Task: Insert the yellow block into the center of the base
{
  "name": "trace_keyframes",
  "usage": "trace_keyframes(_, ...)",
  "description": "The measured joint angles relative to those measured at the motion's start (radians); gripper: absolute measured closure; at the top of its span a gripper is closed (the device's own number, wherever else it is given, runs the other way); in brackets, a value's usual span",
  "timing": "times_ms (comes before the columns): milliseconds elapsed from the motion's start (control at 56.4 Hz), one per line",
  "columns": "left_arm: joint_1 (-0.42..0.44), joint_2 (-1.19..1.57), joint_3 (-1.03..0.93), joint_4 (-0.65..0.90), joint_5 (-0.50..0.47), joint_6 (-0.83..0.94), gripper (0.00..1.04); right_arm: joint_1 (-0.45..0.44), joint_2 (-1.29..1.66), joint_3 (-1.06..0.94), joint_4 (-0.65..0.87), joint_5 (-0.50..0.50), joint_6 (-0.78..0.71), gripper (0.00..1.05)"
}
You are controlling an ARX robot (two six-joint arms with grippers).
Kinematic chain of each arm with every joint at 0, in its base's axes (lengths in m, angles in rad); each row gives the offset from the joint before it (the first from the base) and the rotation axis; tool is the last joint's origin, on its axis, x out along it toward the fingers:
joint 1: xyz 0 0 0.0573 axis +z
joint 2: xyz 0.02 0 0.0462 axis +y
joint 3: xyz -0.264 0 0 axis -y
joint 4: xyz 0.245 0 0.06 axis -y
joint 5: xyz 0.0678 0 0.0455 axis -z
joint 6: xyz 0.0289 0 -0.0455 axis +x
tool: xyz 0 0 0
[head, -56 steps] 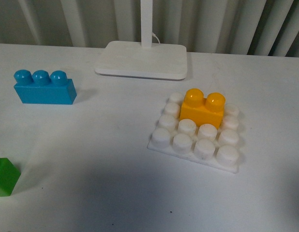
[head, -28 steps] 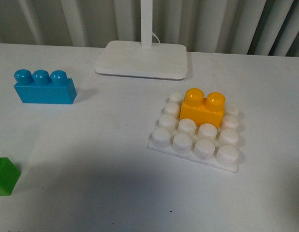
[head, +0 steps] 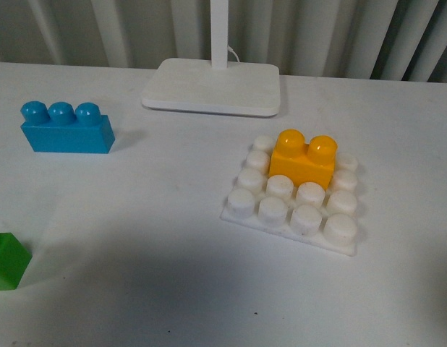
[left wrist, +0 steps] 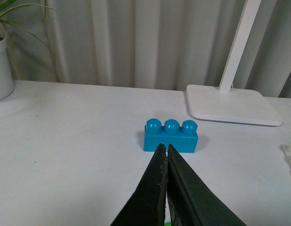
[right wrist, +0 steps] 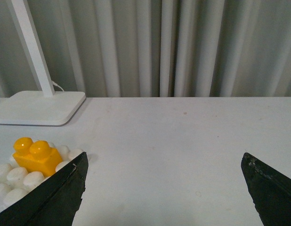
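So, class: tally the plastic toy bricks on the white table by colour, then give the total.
Orange-yellow two-stud plastic brick: 1
Blue three-stud plastic brick: 1
Green plastic block, partly cut off at the front view's edge: 1
Total: 3

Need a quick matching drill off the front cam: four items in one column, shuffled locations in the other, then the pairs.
Items:
1. orange-yellow two-stud plastic brick
2. blue three-stud plastic brick
3. green plastic block
4. smooth white rectangular lamp stand

Locations:
A. cut off at the near left edge of the view
B. far side of the table, by the curtain
C. seated on the white studded square base plate
D. alone on the table, far left

Pairs: 1-C, 2-D, 3-A, 4-B
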Motion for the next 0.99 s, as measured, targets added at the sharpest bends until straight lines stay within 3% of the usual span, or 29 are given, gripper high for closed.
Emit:
trace_keyframes(373,0.000,-0.116,0.000,-0.116,0.000,0.000,1.01,0.000,0.000,0.000,0.000,0.000,0.000,0.09)
trace_keyframes(461,0.000,-0.244,0.000,-0.273,0.000,0.000,1.01,0.000,0.000,0.000,0.000,0.000,0.000,0.09)
trace_keyframes(727,0.000,-0.279,0.000,-0.286,0.000,0.000,1.01,0.000,0.000,0.000,0.000,0.000,0.000,0.09)
trace_keyframes(993,0.000,-0.280,0.000,-0.286,0.000,-0.003,0.54,0.000,0.000,0.000,0.000,0.000,0.000,0.09)
